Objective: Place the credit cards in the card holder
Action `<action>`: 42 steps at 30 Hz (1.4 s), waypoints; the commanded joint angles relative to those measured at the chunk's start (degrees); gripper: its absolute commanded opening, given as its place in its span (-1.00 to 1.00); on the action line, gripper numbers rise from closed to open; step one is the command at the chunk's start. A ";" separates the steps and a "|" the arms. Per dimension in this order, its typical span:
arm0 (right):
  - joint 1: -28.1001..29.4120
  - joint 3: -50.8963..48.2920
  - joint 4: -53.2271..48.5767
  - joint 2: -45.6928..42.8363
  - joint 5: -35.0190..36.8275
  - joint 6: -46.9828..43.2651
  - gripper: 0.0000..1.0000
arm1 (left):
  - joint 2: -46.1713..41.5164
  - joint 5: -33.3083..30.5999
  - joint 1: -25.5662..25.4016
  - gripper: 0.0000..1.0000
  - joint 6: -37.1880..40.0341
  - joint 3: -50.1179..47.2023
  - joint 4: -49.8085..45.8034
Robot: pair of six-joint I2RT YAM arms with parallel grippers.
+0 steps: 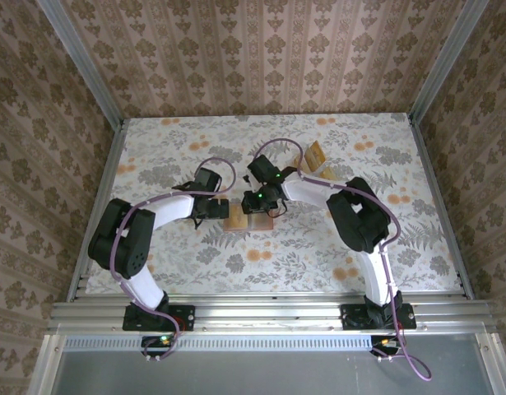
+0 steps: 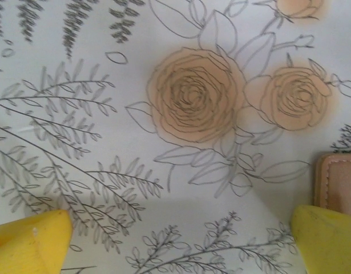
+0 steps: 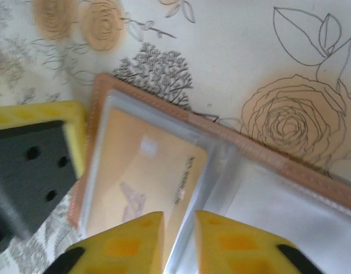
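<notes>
Inside the card holder (image 3: 243, 145), a credit card (image 3: 141, 171) shows illegible print.

The worktop (image 1: 318, 255) is covered with a white cloth that has grey leaves and soft orange roses drawn on it. The pink-brown card holder (image 1: 247, 220) lies open and flat on the cloth near the middle, with its stitched edge right beside a big rose. Some small tan credit cards (image 1: 316, 152) sit farther back and a bit to the right, apart from the holder, and I cannot tell if they lie flat or lean up.
</notes>
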 commanded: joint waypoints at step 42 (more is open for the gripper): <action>-6.08 -22.46 8.41 -10.66 5.79 3.24 -0.52 | -3.91 21.15 -4.27 1.00 -7.08 -9.52 20.14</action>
